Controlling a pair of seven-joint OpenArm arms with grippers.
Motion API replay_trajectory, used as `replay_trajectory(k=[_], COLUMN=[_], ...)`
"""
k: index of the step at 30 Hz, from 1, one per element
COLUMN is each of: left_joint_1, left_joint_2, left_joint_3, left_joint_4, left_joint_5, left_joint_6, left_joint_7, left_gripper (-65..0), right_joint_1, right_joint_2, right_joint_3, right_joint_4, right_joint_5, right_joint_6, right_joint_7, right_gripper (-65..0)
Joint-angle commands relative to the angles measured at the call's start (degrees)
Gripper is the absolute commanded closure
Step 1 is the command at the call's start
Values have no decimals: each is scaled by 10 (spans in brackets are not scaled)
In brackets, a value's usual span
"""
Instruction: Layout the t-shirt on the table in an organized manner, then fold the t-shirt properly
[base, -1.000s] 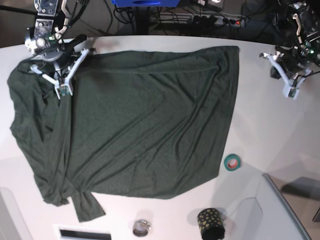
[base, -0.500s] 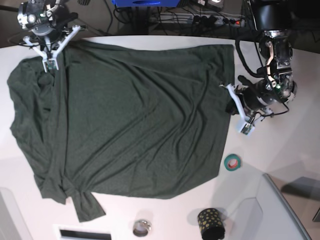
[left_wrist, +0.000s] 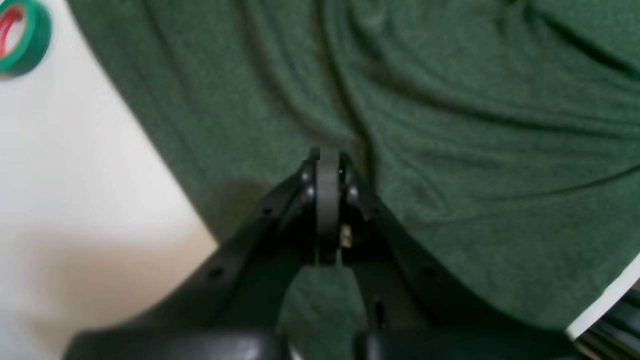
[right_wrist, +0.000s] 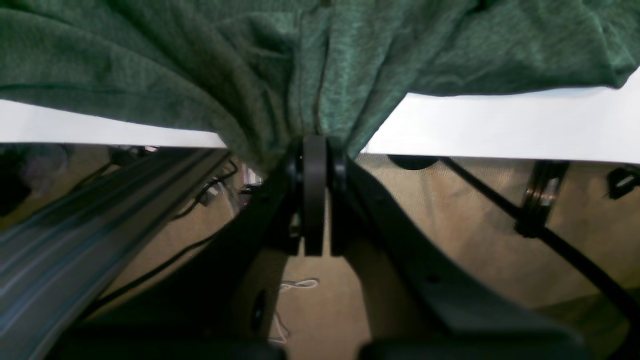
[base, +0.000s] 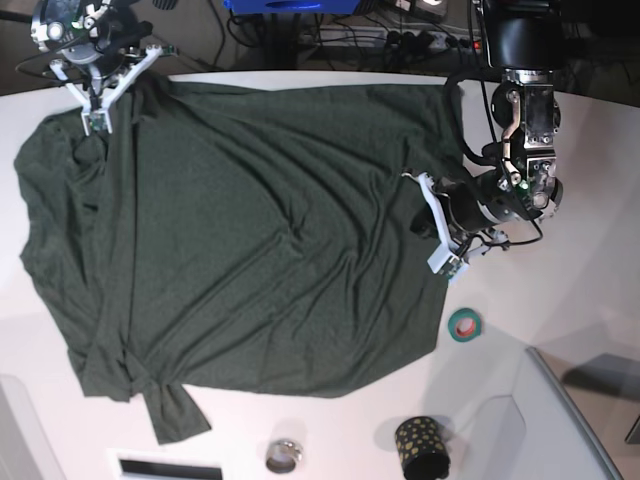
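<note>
The dark green t-shirt (base: 260, 250) lies spread over most of the white table (base: 560, 290), with creases running across it. My right gripper (base: 93, 122) is at the far left corner, shut on a bunch of the shirt's edge. In the right wrist view the t-shirt (right_wrist: 200, 60) fabric gathers into the closed right gripper (right_wrist: 314, 142) just past the table (right_wrist: 500, 125) edge. My left gripper (base: 447, 265) is shut, its tips resting on the shirt's right edge. In the left wrist view the left gripper (left_wrist: 328, 155) lies over the t-shirt (left_wrist: 450, 100), with no cloth seen between the fingers.
A green and red tape roll (base: 464, 324) lies just right of the shirt's lower right edge, also seen as the tape roll (left_wrist: 20, 40). A black dotted cup (base: 421, 447), a small metal ring (base: 283, 456) and a grey bin (base: 560, 420) stand along the near edge.
My left arm has swung in from the right onto the shirt's right edge, and that edge has shifted inward. My right gripper has drawn its corner toward the far left edge.
</note>
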Motion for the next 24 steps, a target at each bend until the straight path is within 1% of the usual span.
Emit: replay_trajectory(k=[1,5,8,10,12,13,15,16,21,22,24], left_joint_1=[-9,-8,-4,-2,0,4,5,8,31,37,53], left_joint_2=[-4,-14,-24,-38,-49,-55,-63,-65,-63,-61,-45], left_joint_3=[-2,-2,-5,-6,-6,-7,-7,-7,-6,-3,-3], left_joint_4=[9,9,9,8,6,2,-5,-7,-6,-6,-6], left_joint_5=[-7,-6,-6,-6,-7,-12,-12,-12,-12,-12,-12], left_joint_6=[-1,-1,-1,-1,-1,-1,-1,-1,-1,-1,-1], left_joint_7=[-8,-9,-10,-10,-10,-10,-11,-11,-8,-7,-7], left_gripper=[0,0,0,0,0,0,0,0,0,0,0], right_joint_1=[-5,-5,-5,-3,-5,-6,-14,-14,0,7,42], right_joint_2=[1,1,1,1,1,0,0,0,2,3,3], right_joint_3=[-6,-28,-28,-24,-24,-24,-27,-27,-21,-9,42], right_joint_4=[9,9,3,1,3,5,7,12,57,64,69], right_joint_5=[8,9,10,10,10,10,11,11,10,8,8], right_joint_6=[-2,-2,-2,-2,-2,-8,-27,-31,-35,-35,-35], right_joint_7=[4,-22,-23,-27,-27,-28,-27,-24,-23,-23,-23], right_gripper=[-2,-2,-2,-6,-60,-105,-161,-174,-182,-182,-179])
